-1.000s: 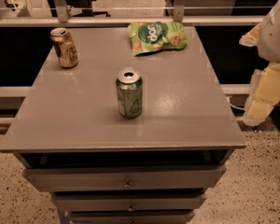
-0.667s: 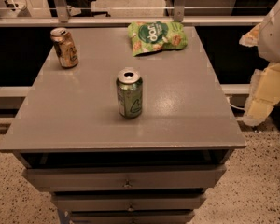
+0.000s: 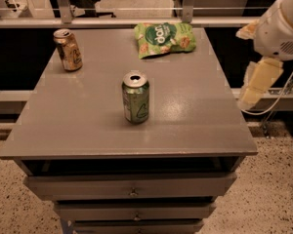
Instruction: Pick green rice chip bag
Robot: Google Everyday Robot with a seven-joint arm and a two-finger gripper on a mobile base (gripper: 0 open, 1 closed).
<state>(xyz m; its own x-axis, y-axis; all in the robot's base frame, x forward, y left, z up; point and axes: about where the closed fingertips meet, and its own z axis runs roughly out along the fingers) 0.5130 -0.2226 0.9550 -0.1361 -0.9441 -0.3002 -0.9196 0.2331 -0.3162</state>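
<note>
The green rice chip bag (image 3: 164,38) lies flat at the far edge of the grey table top (image 3: 93,130), right of centre. It is a light-green crinkly pouch with a darker round logo and pictured tan chips. My gripper (image 3: 256,84) hangs off the white arm (image 3: 281,26) beyond the table's right edge. It is level with the middle of the table, to the right of the bag and nearer the camera. It holds nothing and is well apart from the bag.
A green soda can (image 3: 136,97) stands upright near the table's centre. A tan can (image 3: 68,50) stands at the far left. A metal rail (image 3: 136,8) runs behind the table. Drawers (image 3: 132,186) are below the top. The floor is speckled.
The arm and gripper have shifted a little left and up, towards the table's right edge. The bag and both cans have not moved.
</note>
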